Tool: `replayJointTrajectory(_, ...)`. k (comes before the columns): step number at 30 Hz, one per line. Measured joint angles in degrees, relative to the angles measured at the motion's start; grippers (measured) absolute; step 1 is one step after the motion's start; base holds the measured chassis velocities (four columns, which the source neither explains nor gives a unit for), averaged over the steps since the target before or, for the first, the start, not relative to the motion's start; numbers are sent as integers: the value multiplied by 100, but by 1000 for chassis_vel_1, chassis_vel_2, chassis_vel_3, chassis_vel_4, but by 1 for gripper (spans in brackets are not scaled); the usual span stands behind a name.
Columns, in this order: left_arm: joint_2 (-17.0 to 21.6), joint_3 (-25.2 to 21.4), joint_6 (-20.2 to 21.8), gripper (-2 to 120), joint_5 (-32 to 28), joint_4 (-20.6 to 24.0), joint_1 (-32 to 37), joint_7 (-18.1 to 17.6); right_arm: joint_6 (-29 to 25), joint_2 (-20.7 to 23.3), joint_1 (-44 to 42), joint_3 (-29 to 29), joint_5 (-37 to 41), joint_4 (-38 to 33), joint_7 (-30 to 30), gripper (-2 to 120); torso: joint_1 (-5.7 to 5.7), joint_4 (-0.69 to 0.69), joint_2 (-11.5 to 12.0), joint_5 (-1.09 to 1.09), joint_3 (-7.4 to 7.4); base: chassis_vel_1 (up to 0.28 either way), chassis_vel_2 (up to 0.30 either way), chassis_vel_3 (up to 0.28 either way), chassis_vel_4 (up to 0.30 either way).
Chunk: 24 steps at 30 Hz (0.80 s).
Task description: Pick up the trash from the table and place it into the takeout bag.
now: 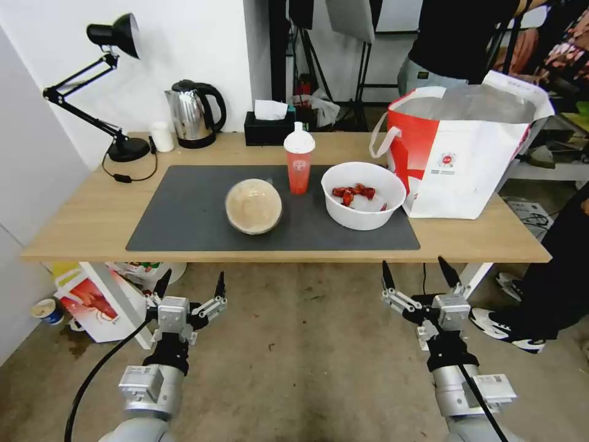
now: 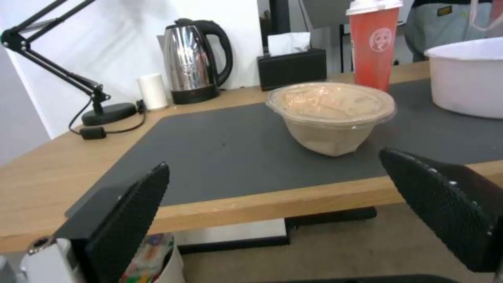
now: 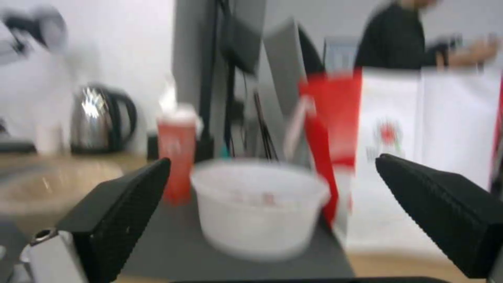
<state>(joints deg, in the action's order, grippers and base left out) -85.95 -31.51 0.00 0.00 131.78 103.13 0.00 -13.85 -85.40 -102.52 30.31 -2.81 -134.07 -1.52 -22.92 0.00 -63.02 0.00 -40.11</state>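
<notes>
On the worktop [image 1: 92, 215] mat, the clear-domed bowl [image 1: 253, 206], red cup [image 1: 299, 161] and white bowl [image 1: 363, 195] sit left of the takeout bag [image 1: 457, 156]. They likely handle light and tippy; grip rims or mid-cup. Left end effector [image 1: 190, 286] and right end effector [image 1: 418, 274] hover near, fingers apart.

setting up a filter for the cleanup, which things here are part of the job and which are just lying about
Job:
white bowl with red scraps
red cup
domed bowl
takeout bag
table

Lying about:
kettle
tissue box
desk lamp
grey mat
white cylinder
printed carton on the floor
</notes>
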Motion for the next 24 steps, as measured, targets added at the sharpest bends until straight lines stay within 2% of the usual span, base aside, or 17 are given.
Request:
replayJointTrajectory(2,0,0,0,100,0,0,0,0,-511,20,24,-42,-108,-83,-58,100,0,0,0,0,0,0,0,0,0)
replayJointTrajectory(5,0,1,0,100,0,0,0,0,-804,54,55,-35,-175,-116,-122,100,0,-2,0,1,0,0,0,0,0)
replayJointTrajectory(6,1,0,0,100,0,0,1,-2,-905,172,113,125,-211,-51,-190,100,0,1,0,-2,0,0,0,0,0)
replayJointTrajectory(10,0,0,0,100,0,0,0,-2,-899,248,130,251,-254,-20,-226,100,0,0,0,1,0,0,0,0,0)
replayJointTrajectory(14,1,0,0,100,0,0,0,-2,-595,462,184,525,-318,-34,-293,100,0,-1,0,1,0,0,0,0,0)
replayJointTrajectory(16,0,0,0,100,0,0,0,-2,-128,895,258,953,-290,-52,-597,100,0,-1,0,1,0,0,0,0,0)
replayJointTrajectory(17,0,0,0,100,0,0,0,-2,-128,895,258,953,-290,-52,-597,100,0,-1,0,1,0,0,0,0,0)
replayJointTrajectory(20,1,0,0,100,0,0,0,0,210,1465,364,1445,-245,93,-1034,100,0,0,0,2,0,0,0,0,0)
replayJointTrajectory(21,0,1,0,100,0,0,0,0,375,1798,433,1742,-229,187,-1277,100,0,1,0,0,0,0,0,0,0)
replayJointTrajectory(22,0,1,0,100,0,0,0,0,375,1798,433,1742,-229,187,-1277,100,0,1,0,0,0,0,0,0,0)
replayJointTrajectory(24,0,0,0,100,0,0,0,0,504,2116,499,2020,-181,254,-1489,100,0,0,0,2,0,0,0,0,0)
